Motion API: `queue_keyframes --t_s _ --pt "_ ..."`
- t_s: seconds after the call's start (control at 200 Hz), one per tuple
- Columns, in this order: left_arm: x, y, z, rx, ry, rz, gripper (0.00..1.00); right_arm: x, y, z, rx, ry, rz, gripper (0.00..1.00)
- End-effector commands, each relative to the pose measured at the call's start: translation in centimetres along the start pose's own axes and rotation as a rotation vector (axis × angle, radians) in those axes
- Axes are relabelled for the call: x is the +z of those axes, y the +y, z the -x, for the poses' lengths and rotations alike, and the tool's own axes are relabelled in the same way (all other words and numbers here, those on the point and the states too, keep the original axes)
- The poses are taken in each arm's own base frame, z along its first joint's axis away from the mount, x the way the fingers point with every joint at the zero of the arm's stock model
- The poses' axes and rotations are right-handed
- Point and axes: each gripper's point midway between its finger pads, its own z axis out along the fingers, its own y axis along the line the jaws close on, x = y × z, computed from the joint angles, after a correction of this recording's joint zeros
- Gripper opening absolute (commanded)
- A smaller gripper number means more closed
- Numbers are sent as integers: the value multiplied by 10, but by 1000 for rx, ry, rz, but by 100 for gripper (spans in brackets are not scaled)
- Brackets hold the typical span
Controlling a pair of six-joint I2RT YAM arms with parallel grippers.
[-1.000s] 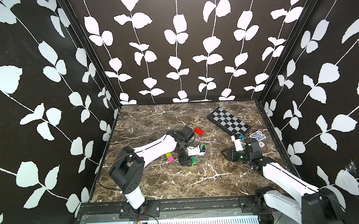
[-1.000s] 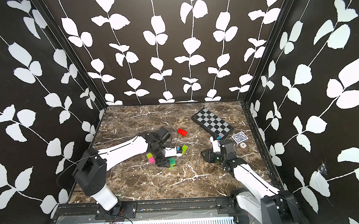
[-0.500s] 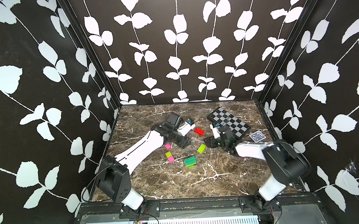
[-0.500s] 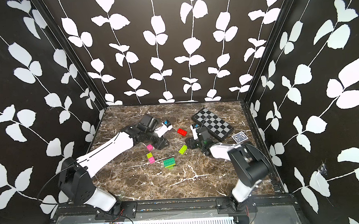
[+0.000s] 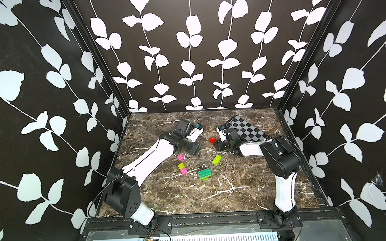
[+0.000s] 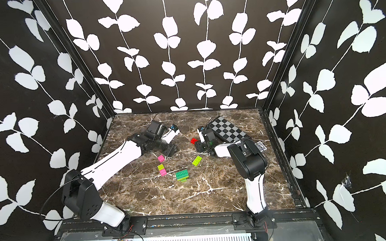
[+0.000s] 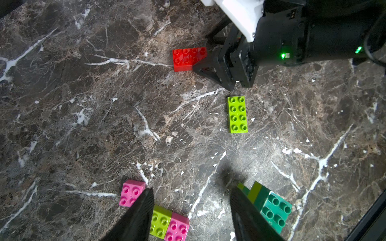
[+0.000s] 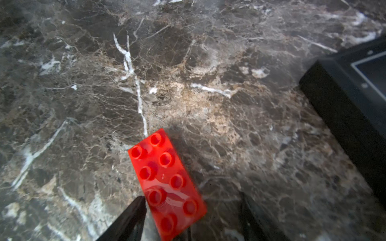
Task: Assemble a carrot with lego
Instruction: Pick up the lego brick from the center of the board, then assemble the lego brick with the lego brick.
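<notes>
The lego lies loose on the marble table. The carrot (image 5: 204,174) (image 6: 182,175) is a short stack of joined dark green and lime bricks (image 7: 269,202) at the middle. A red brick (image 5: 212,140) (image 6: 194,140) (image 8: 167,183) lies flat, studs up, between the fingers of my open right gripper (image 5: 218,144) (image 8: 192,208), close to one fingertip (image 8: 133,215). A long lime brick (image 5: 216,159) (image 7: 237,114), a pink brick (image 5: 180,157) (image 7: 131,193) and a joined lime-and-pink pair (image 5: 182,168) (image 7: 169,224) lie nearby. My left gripper (image 5: 192,149) (image 7: 191,200) hovers open and empty above the pink brick.
A black-and-grey checkered board (image 5: 244,129) (image 6: 229,131) lies at the back right, just behind the right gripper; its dark edge (image 8: 344,100) shows in the right wrist view. Black leaf-patterned walls close in three sides.
Both arms have swung from the front middle toward the back. The left gripper left the green stack on the table. The right gripper came to the red brick.
</notes>
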Motion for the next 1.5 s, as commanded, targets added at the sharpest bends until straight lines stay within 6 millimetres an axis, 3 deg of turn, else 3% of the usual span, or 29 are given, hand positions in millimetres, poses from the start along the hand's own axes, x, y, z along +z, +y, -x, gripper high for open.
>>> queue_keyframes --t_s 0.0,0.325,0.38,0.4,0.585,0.67,0.695,0.8,0.87,1.085,1.285,1.495 --pt "-16 5 7 7 -33 30 61 11 7 -2 -33 58 22 66" --pt "-13 6 -4 15 -11 37 61 27 10 -6 -27 149 39 52" --pt "-12 6 -6 16 -9 36 61 29 10 -14 -25 180 39 49" --pt "-12 6 -7 16 -5 35 61 30 10 -2 -26 159 42 49" --pt "-10 8 -15 -8 14 40 61 27 16 6 -33 147 79 30" --pt "-12 13 -22 -45 33 47 61 7 20 29 -81 80 96 22" --pt "-13 15 -24 -59 38 48 61 0 21 23 -102 84 103 21" --pt "-22 26 -33 -127 39 50 61 -47 30 42 -215 -25 150 18" --pt "-30 36 -39 -179 26 58 61 -82 48 49 -308 -90 258 17" --pt "-49 65 -48 -304 -55 94 60 -169 115 24 -647 -98 645 19" --pt "-64 92 -48 -366 -105 159 60 -204 151 7 -859 -86 783 22" --pt "-67 102 -50 -356 -102 210 60 -207 185 -12 -982 -28 866 27"
